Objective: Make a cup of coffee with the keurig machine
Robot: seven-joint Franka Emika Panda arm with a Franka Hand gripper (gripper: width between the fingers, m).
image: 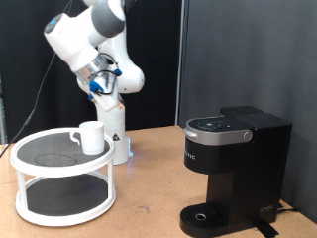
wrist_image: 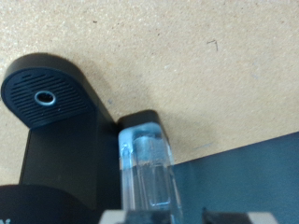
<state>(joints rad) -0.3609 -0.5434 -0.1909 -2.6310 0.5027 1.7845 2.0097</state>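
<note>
The cup (image: 91, 137), a plain white mug, stands upright on the top tier of a round white rack (image: 61, 159) at the exterior view's left. The keurig machine (image: 236, 159) is black and stands at the exterior view's right with its lid down and nothing on its round drip tray (image: 205, 216). My gripper (image: 97, 85) hangs high at the upper left, above the cup and far from the machine; its fingers are too small to make out. The wrist view looks down on the machine's drip tray (wrist_image: 42, 101) and clear water tank (wrist_image: 148, 173). My fingertips show at its bottom edge.
The two-tier rack has mesh shelves, and its lower tier (image: 64, 201) holds nothing. The arm's white base (image: 117, 139) stands just behind the rack. The wooden table (image: 149, 198) lies between rack and machine. Black curtains hang behind.
</note>
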